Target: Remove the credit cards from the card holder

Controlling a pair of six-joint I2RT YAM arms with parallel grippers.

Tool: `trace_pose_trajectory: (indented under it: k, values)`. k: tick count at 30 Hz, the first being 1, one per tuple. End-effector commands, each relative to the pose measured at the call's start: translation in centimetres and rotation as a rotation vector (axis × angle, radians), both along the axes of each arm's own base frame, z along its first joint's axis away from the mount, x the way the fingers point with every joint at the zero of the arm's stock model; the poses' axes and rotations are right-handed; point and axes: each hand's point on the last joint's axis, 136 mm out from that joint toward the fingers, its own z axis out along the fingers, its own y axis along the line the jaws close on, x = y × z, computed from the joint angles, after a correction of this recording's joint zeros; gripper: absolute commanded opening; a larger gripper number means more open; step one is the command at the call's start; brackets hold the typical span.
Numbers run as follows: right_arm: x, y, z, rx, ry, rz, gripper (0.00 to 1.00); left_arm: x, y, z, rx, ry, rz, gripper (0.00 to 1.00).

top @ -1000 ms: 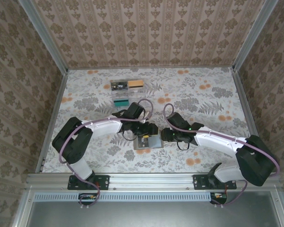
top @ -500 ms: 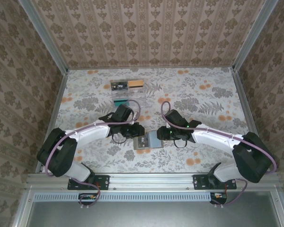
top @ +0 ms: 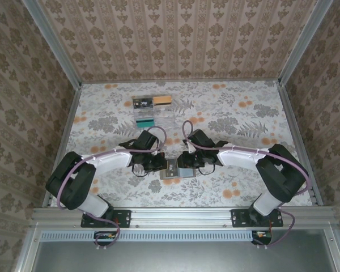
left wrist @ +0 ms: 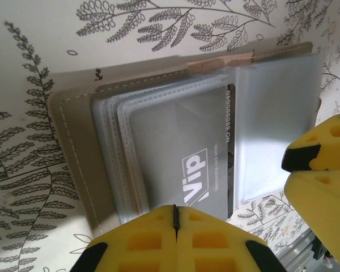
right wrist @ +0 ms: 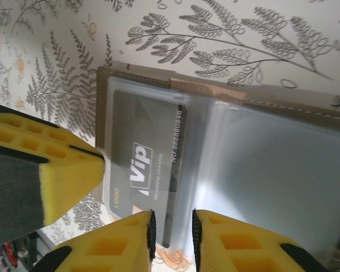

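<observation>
The card holder [top: 179, 169] lies open on the table between the two grippers; its brown cover [left wrist: 73, 147] holds clear plastic sleeves. A grey credit card [left wrist: 181, 153] printed "Vip" sits inside a sleeve, also clear in the right wrist view [right wrist: 139, 164]. My left gripper [left wrist: 175, 218] is shut, its tips over the holder's near edge, with nothing visible between them. My right gripper [right wrist: 173, 226] has a narrow gap between its jaws, straddling the card's end at the sleeve mouth. Each wrist view shows the other gripper's yellow fingers [left wrist: 323, 170] [right wrist: 45, 170] close by.
A clear plastic tray [top: 153, 112] with a few small items stands further back on the floral tablecloth. The metal rail along the table's near edge [top: 181, 215] lies some way in front of the holder.
The left gripper has shut and drawn back to the holder's left edge. The right gripper has slid left onto the holder and its jaws have narrowed.
</observation>
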Motion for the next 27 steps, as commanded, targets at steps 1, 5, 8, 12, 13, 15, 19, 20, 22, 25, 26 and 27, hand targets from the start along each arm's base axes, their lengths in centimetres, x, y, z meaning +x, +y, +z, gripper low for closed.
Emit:
trace_pose_trajectory:
  k: [1,5,8,12,13,15,19,20,22,25,26,27]
  values:
    - [-0.1,1.4,0.1,0.059,0.035,0.013,0.26,-0.4,0.5,-1.0,0.031,0.019,0.005,0.04]
    - [-0.2,1.3,-0.5,0.050,0.049,0.010,0.26,-0.7,0.9,-1.4,0.044,0.028,0.006,0.04]
    - [-0.3,1.3,-0.9,0.046,0.061,0.009,0.26,-0.9,1.0,-1.7,0.051,0.037,0.009,0.04]
    - [-0.4,1.4,-1.3,0.046,0.072,0.011,0.25,-1.1,1.1,-2.2,0.064,0.047,0.008,0.04]
    - [-0.4,1.4,-1.4,0.046,0.075,0.011,0.25,-1.1,1.1,-2.2,0.063,0.049,0.010,0.04]
    - [-0.4,1.4,-1.6,0.043,0.081,0.009,0.25,-1.2,1.1,-2.4,0.066,0.053,0.009,0.03]
    - [-0.4,1.4,-2.1,0.034,0.091,0.008,0.24,-1.3,1.0,-2.5,0.068,0.055,0.005,0.03]
    - [-0.5,1.4,-2.1,0.035,0.095,0.008,0.24,-1.3,1.0,-2.5,0.068,0.054,0.004,0.03]
    - [-0.5,1.4,-2.3,0.037,0.098,0.006,0.24,-1.3,0.9,-2.4,0.066,0.054,0.003,0.03]
    - [-0.5,1.6,-2.3,0.048,0.103,0.009,0.23,-1.3,0.9,-2.5,0.067,0.055,0.004,0.02]
    - [-0.5,1.7,-2.3,0.051,0.104,0.010,0.23,-1.4,0.8,-2.4,0.066,0.054,0.003,0.02]
    - [-0.4,1.8,-2.3,0.055,0.105,0.010,0.22,-1.3,0.8,-2.4,0.065,0.053,0.002,0.01]
